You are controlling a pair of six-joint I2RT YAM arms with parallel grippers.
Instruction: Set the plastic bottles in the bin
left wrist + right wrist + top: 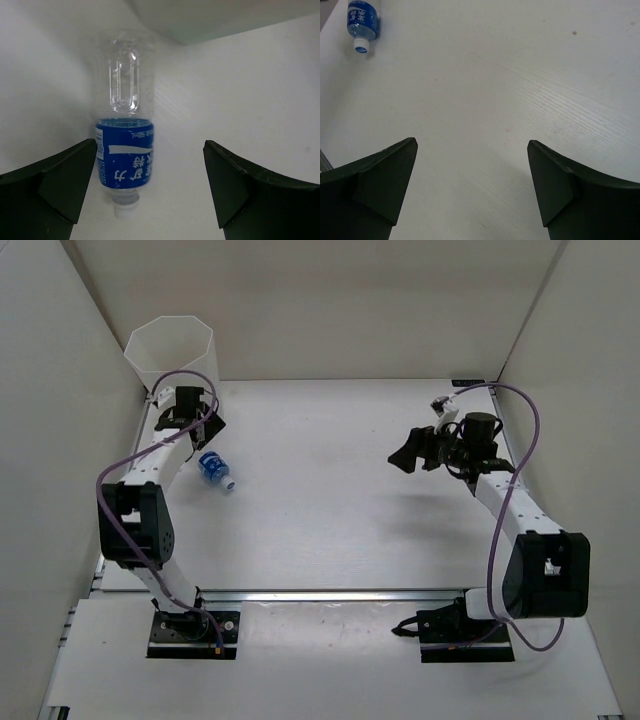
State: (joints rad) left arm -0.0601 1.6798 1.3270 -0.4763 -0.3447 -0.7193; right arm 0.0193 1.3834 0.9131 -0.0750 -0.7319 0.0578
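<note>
A clear plastic bottle with a blue label point(214, 469) lies on its side on the white table point(330, 500), just in front of my left arm. In the left wrist view the bottle point(124, 155) lies with its white cap towards the camera, close to the left finger point(70, 180) and apart from it. My left gripper point(200, 426) hangs open over it, beside the bin point(168, 350), a tall white many-sided container in the far left corner. My right gripper point(406, 454) is open and empty over the right half of the table. From the right wrist the bottle point(363, 21) shows far off.
White walls enclose the table on the left, back and right. Purple cables loop along both arms. A small black and white fitting point(445, 403) sits near the back right edge, behind the right wrist.
</note>
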